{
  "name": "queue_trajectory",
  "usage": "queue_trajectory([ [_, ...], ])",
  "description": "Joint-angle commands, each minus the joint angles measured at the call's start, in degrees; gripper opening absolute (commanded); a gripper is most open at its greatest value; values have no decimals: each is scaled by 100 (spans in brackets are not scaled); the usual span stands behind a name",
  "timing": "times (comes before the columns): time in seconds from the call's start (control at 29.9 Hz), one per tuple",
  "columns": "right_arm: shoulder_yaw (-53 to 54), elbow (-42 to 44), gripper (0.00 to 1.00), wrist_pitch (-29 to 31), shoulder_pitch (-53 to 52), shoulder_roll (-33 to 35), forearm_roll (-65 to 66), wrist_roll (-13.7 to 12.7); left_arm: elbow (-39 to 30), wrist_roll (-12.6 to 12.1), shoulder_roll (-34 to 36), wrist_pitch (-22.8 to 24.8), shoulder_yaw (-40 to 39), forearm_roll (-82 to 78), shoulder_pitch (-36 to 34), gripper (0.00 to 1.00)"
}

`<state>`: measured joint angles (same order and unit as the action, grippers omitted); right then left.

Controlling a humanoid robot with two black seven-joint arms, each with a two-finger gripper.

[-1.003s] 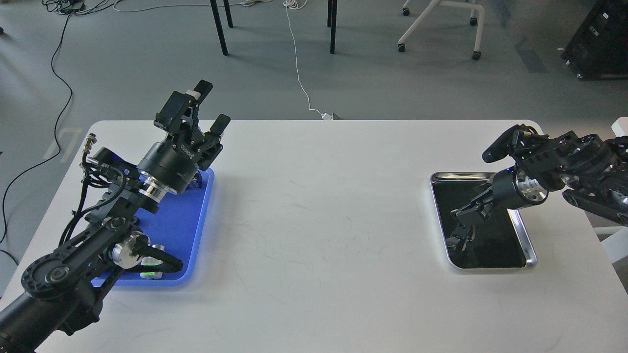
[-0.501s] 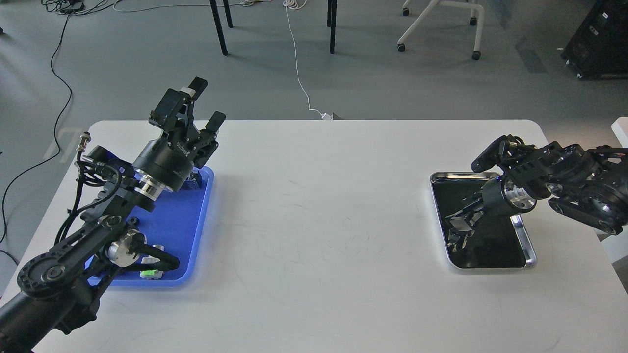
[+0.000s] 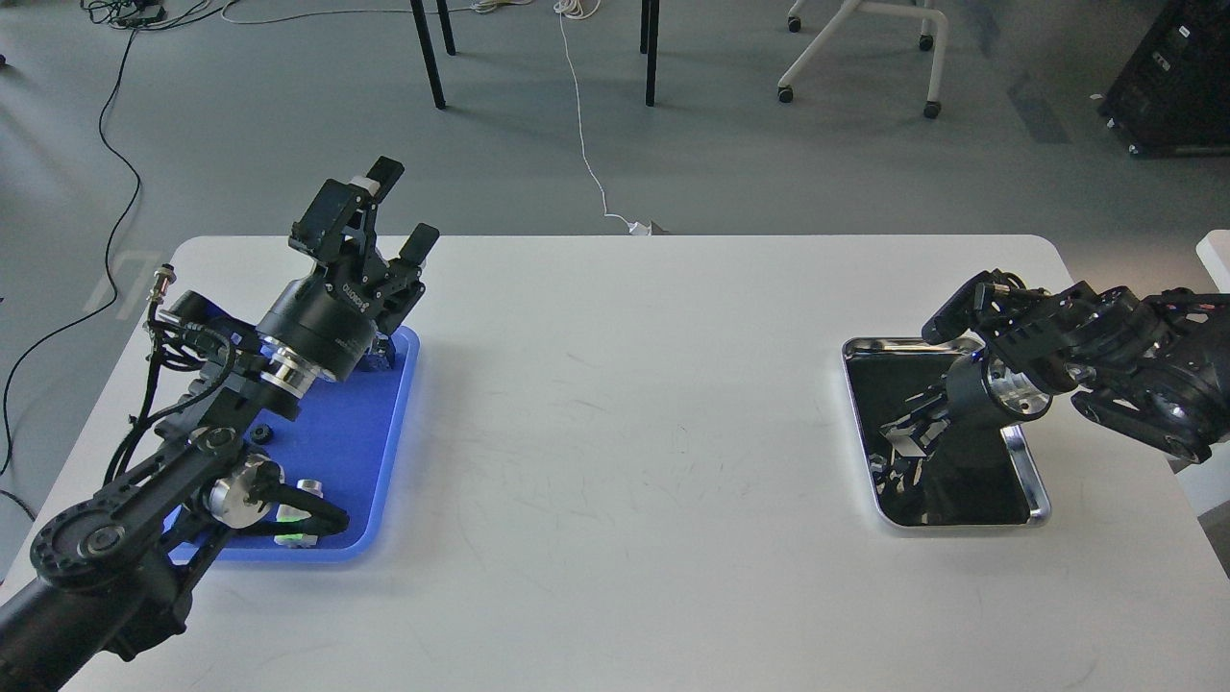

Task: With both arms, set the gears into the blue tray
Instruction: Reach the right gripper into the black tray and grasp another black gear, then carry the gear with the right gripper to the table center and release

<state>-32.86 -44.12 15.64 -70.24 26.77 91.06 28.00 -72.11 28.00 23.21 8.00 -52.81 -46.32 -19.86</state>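
Gear [image 3: 259, 433] | small, black, round | on blue tray [image 3: 370, 452]

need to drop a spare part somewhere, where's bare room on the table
The wide middle of the white table, between the blue tray and the metal tray, is bare, as is the near edge. It is crowded over both trays, where the left gripper and right gripper sit.

**Grey floor, cables and furniture legs behind a white table**

A white table [image 3: 615, 461] with rounded corners is filling the foreground. Beyond it, grey flooring [image 3: 240, 125] is catching soft light. Black furniture legs [image 3: 430, 53] are standing near a white cable [image 3: 586, 144] trailing across the floor. A white wheeled chair base [image 3: 860, 48] is sitting at upper right, beside dark equipment [image 3: 1177, 77].
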Motion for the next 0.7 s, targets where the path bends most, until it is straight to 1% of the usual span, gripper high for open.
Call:
queue_trajectory([
  [0.0,-1,0,29,1,-7,-41,-1,0,-4,0,0,0,-1,-8,0,98],
  [0.07,-1,-9,26,1,-7,-41,-1,0,-4,0,0,0,-1,-8,0,98],
  [0.23,-1,-18,20,1,-16,-41,-1,0,-4,0,35,0,-1,1,0,98],
  [0.5,8,-114,20,1,-253,38,-53,0,-4,0,35,0,-1,1,0,98],
  [0.67,35,-553,20,1,-797,188,-71,0,-13,0,35,9,7,1,0,98],
])
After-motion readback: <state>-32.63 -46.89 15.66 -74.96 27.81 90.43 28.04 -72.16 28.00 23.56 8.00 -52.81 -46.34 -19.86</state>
